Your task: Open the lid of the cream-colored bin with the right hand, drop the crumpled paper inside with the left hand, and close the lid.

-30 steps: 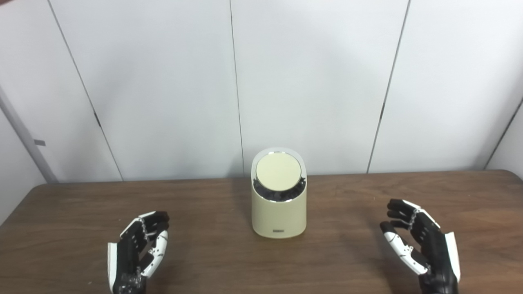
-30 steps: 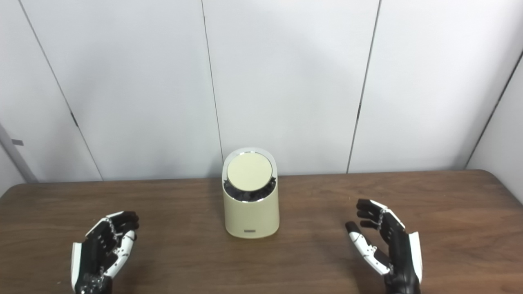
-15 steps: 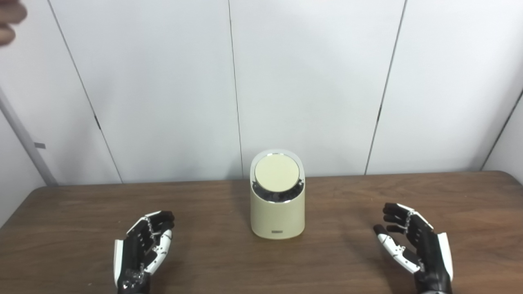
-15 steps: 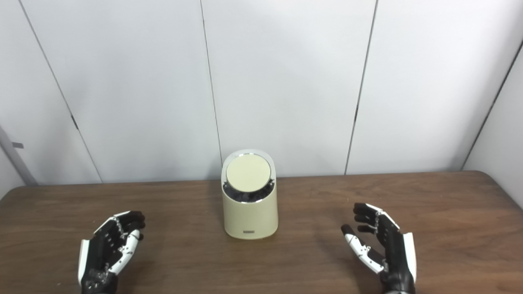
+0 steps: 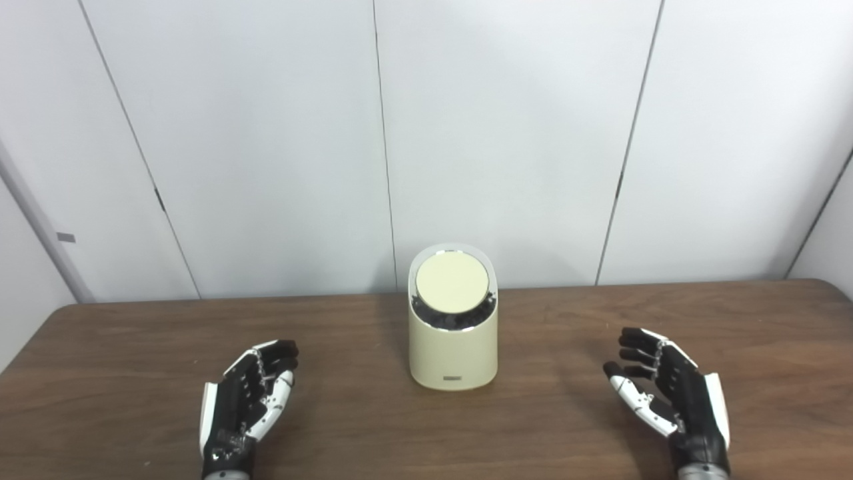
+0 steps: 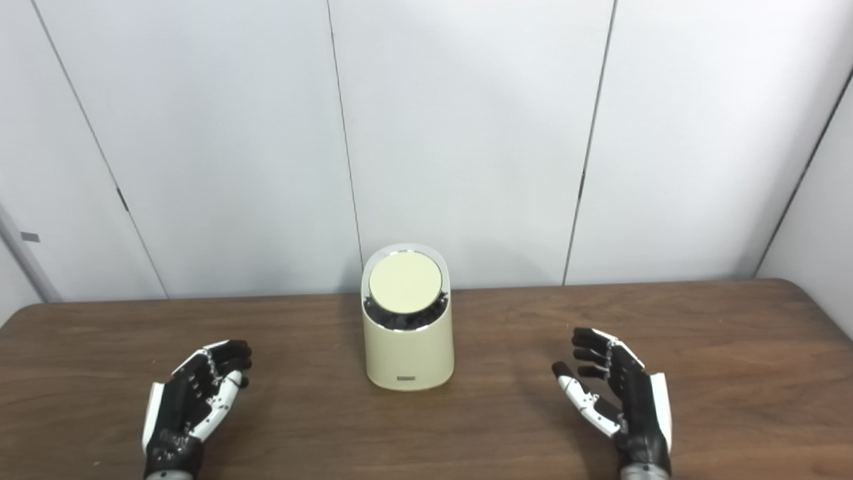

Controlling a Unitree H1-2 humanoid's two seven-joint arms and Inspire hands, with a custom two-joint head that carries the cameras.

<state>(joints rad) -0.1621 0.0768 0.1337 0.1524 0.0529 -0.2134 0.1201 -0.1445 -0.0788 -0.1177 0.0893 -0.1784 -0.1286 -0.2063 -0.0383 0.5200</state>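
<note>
Standing mid-table, the cream bin (image 5: pixel 453 333) has its lid (image 5: pixel 452 282) on; left hand (image 5: pixel 248 400) at 8 o'clock, right hand (image 5: pixel 670 395) at 4 o'clock, both open and empty.

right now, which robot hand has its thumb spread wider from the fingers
The right robot hand; the left robot hand has its thumb close alongside.

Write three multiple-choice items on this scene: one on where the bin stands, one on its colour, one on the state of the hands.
1. Where does the bin stand?
A. Between the two hands
B. Left of both hands
C. At the table's right edge

2. What colour is the bin's body?
A. Red
B. Cream
C. Black

3. What state are the left hand and right hand in?
A. Both grip the bin
B. One holds paper
C. Both open, holding nothing

Answers: 1 A, one hand lies on each side of it; 2 B, its wall is pale cream; 3 C, fingers are apart and clear of the bin.
</note>
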